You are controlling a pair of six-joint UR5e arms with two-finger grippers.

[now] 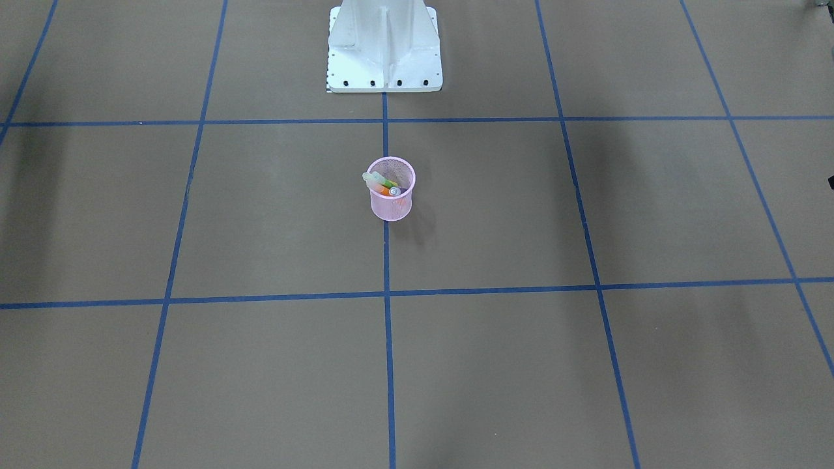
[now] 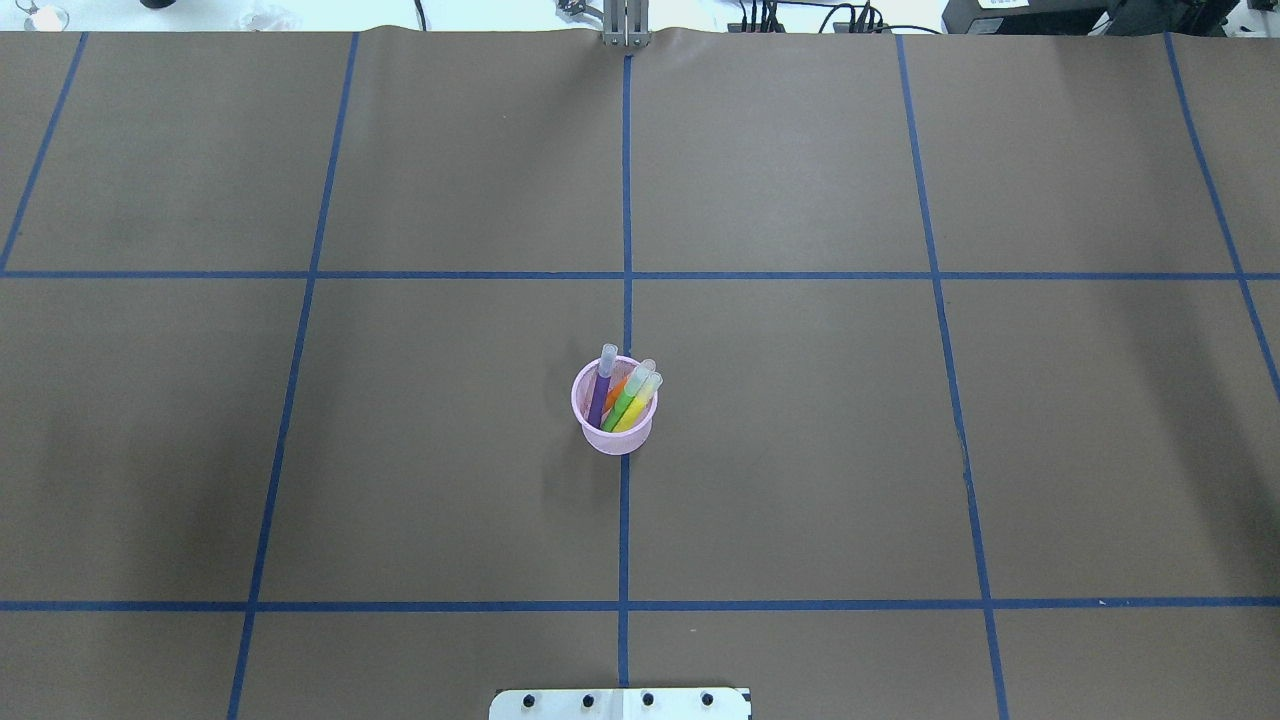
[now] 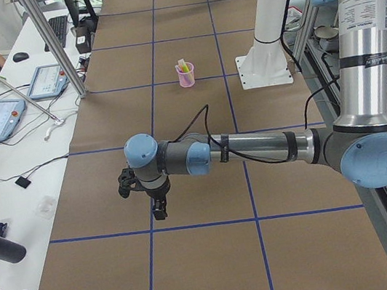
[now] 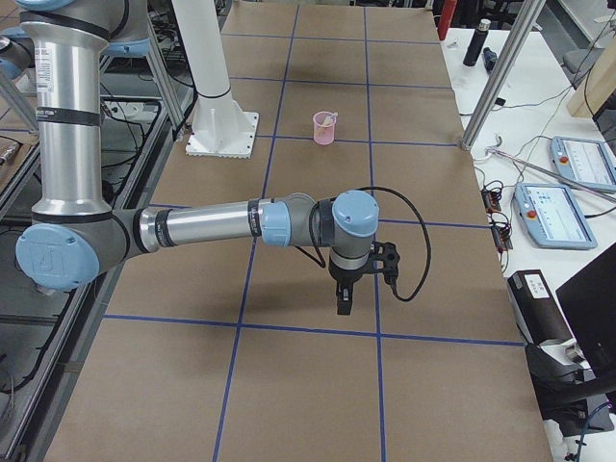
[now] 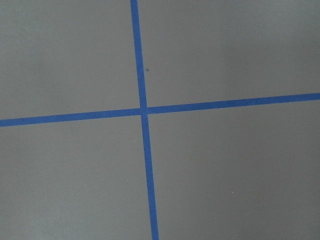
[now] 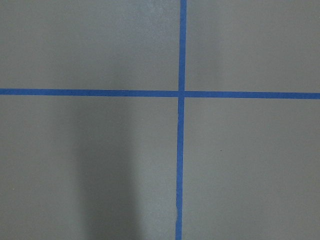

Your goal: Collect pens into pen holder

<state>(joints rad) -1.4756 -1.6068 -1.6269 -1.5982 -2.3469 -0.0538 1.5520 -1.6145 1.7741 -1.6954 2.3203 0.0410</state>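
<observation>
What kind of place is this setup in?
Most likely a robotics lab workcell: a paper-covered table gridded with blue tape, the left arm and right arm reaching over it, and teach pendants with cables on a side bench.

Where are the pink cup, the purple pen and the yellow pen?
cup [image 2: 612,442], overhead view, on its mesh wall.
purple pen [image 2: 600,393], overhead view, on its barrel.
yellow pen [image 2: 638,407], overhead view, on its barrel.

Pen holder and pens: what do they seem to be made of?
Pen holder: likely pink-coated wire mesh, since its wall looks finely gridded and see-through, with a solid rim. Pens: probably plastic, with smooth bright barrels and pale translucent caps; they are too small to be sure.
</observation>
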